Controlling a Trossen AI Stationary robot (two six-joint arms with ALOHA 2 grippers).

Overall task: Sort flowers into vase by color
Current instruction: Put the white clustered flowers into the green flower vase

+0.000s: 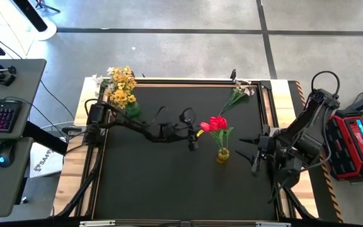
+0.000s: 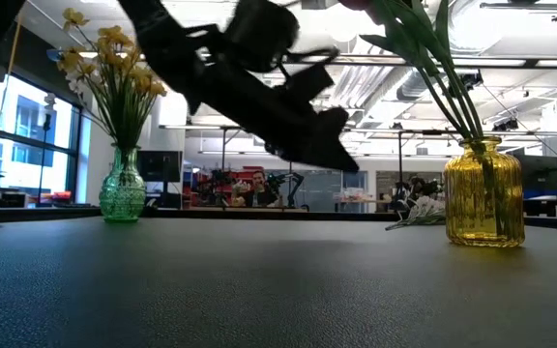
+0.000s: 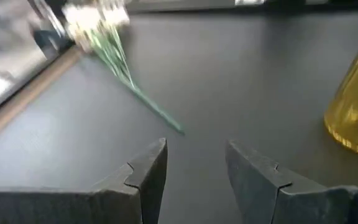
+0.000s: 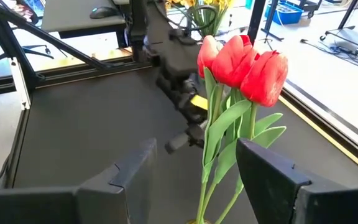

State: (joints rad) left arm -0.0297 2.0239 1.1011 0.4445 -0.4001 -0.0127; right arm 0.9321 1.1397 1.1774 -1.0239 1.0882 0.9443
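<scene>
While most of the sorting looks done, one sprig is left to place.

Surface: the black surface (image 1: pixel 156 183) carries two vases and one loose sprig; nothing else lies on it in the high view.

Left arm: it reaches out from the left edge toward the middle, its left tool (image 1: pixel 193 140) just beside the red tulips (image 1: pixel 215 123). In the left wrist view the left tool (image 3: pixel 194 171) is parted and grasps nothing, raised over bare mat, with the loose sprig ahead of it.

Right arm: it waits near the right edge, the right tool (image 1: pixel 255 156) near the yellow vase. In the right wrist view its dark fingers (image 4: pixel 272 171) stand apart and empty, the tulips between and beyond them.

Yellow vase: the yellow glass vase (image 2: pixel 483 193) stands upright right of centre and holds the red tulips; that colour looks finished.

Green vase: the green glass vase (image 2: pixel 122 188) stands upright at the far left corner, holding the yellow blossoms (image 1: pixel 122 82), with a few pale blooms among them.

White sprig: the white-blossomed sprig (image 1: pixel 238 93) lies flat near the far right corner, well apart from both vases. No third vase shows, so where it belongs is unclear.
</scene>
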